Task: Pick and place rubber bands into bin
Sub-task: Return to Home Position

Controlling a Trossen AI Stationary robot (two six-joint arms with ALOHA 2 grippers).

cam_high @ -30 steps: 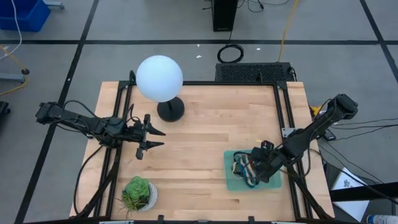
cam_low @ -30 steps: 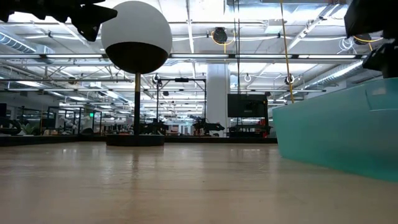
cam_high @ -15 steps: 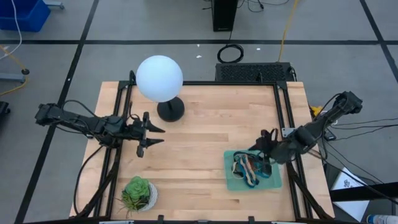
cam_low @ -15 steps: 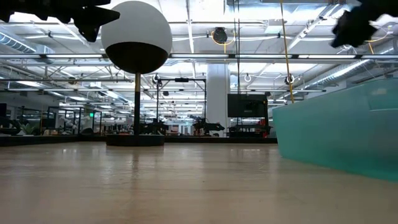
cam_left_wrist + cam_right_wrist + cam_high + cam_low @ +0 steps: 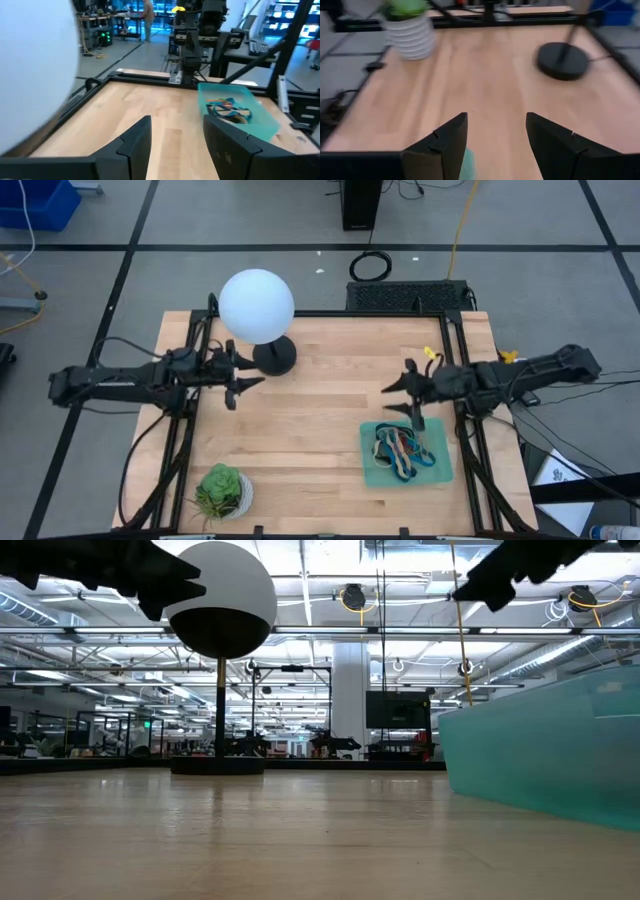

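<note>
Right gripper, half open, empty, hovers near the bin holding rubber bands.

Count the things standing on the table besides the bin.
2. In the high view, a white globe lamp stands at the table's upper left and a potted succulent at its lower-left corner. Smaller items might be hidden.

Right hand lifted off the bin, drawn back, left hand shifted nearer lamp base
</note>
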